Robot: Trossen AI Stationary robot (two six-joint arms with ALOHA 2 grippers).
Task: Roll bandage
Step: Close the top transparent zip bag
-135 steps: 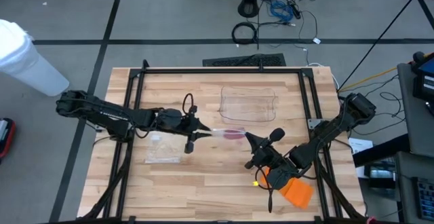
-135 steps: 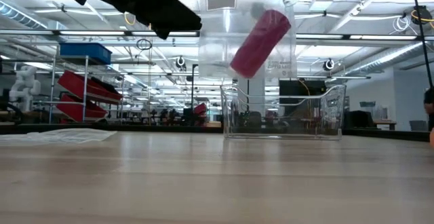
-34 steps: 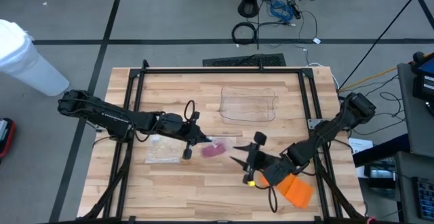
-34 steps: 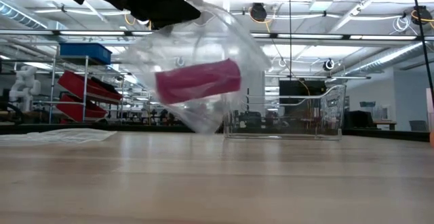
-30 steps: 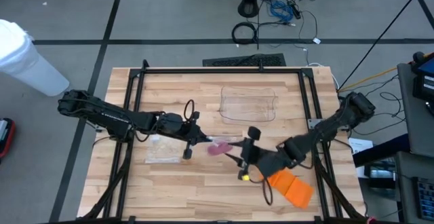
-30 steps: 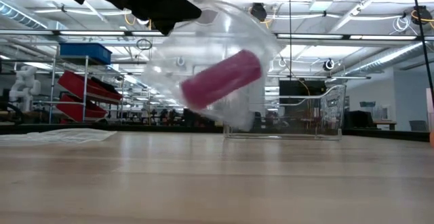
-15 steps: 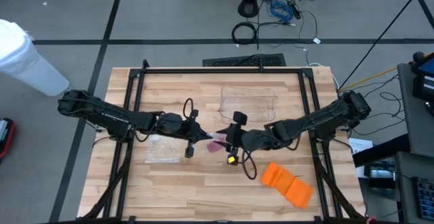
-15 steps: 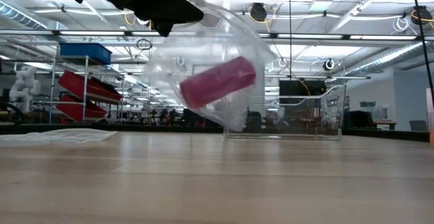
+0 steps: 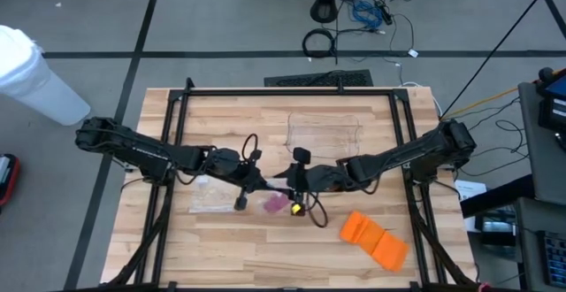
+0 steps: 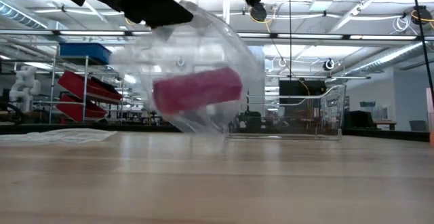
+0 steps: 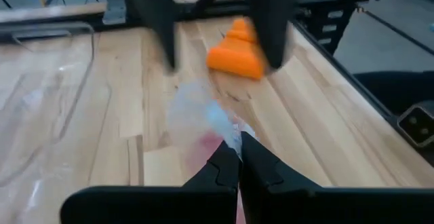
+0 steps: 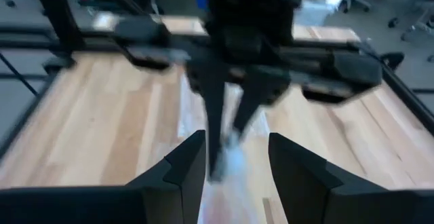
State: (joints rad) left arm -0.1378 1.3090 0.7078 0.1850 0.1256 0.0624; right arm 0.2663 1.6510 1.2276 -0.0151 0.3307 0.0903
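Note:
A pink bandage roll (image 10: 196,89) lies nearly level inside a clear plastic bag (image 10: 203,47) that hangs above the middle of the table. In the high view the roll (image 9: 273,204) shows just nearer than both grippers. My left gripper (image 9: 258,186) is shut on the bag. My right gripper (image 9: 293,186) has come in from the right and stands open. Its two fingers (image 12: 183,170) are on either side of the bag's upper part, facing my left gripper (image 12: 230,88). I cannot tell whether they touch the bag. My left gripper pinches the bag's upper edge (image 11: 227,137) between its two shut fingers, coming from the table's left and slanting down. The bag hangs below the fingers with the roll in its bottom, clear of the table.
An orange object (image 9: 373,239) lies on the table at the near right. A clear open container (image 9: 324,133) stands toward the far edge. A flat clear bag (image 9: 212,196) lies on the wood under my left arm. A black frame (image 9: 292,91) runs around the table.
My right gripper has travelled from near the orange object toward the table's left, up to the bag and my left gripper. The hanging bag has swung, and the roll inside has turned from tilted to nearly level.

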